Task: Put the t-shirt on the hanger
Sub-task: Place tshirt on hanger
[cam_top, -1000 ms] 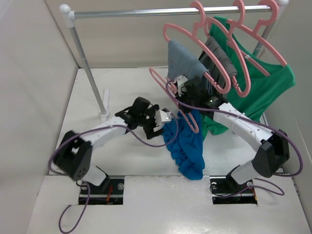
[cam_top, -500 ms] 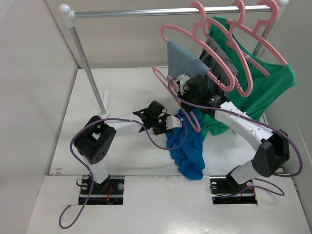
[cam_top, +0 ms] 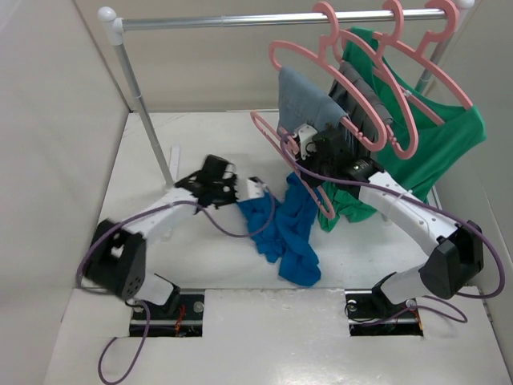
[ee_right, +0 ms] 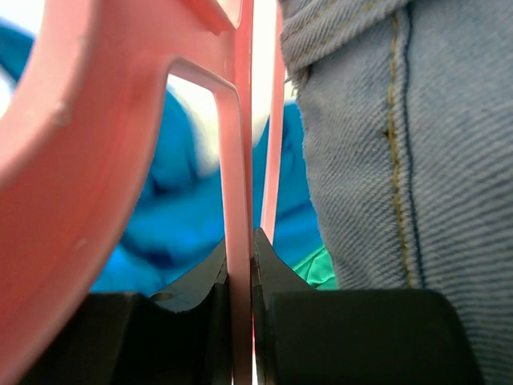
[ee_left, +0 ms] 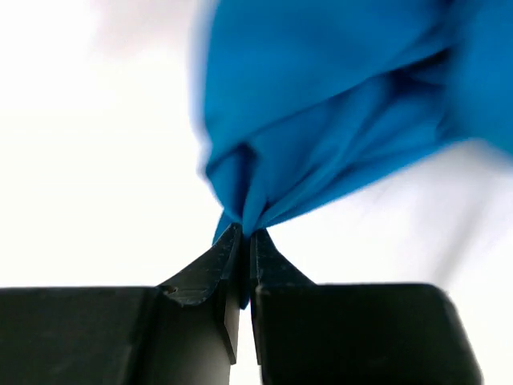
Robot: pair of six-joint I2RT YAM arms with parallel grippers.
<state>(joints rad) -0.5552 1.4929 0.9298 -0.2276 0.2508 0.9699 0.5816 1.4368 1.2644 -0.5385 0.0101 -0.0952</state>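
Observation:
The blue t-shirt [cam_top: 285,231] lies crumpled on the white table, one part drawn out to the left. My left gripper [cam_top: 243,192] is shut on that left edge; in the left wrist view a bunched fold of the t-shirt [ee_left: 321,104] is pinched between the closed jaws of the left gripper [ee_left: 244,238]. My right gripper [cam_top: 300,149] is shut on the salmon-pink hanger [cam_top: 258,120], held above the t-shirt's right part. In the right wrist view the hanger's thin bar [ee_right: 236,160] runs between the closed jaws of the right gripper [ee_right: 242,250], with the t-shirt [ee_right: 176,216] behind it.
A metal rail [cam_top: 240,19] on a post [cam_top: 144,104] spans the back. From it hang pink hangers with a denim-grey garment [cam_top: 309,100], a dark grey one [cam_top: 361,96] and a green shirt [cam_top: 437,136], close to my right gripper. The denim [ee_right: 401,120] fills the right wrist view's right side.
My left gripper reached to the t-shirt, shut on its edge and pulled it leftward, spreading the cloth. The right gripper kept hold of the hanger and barely moved.

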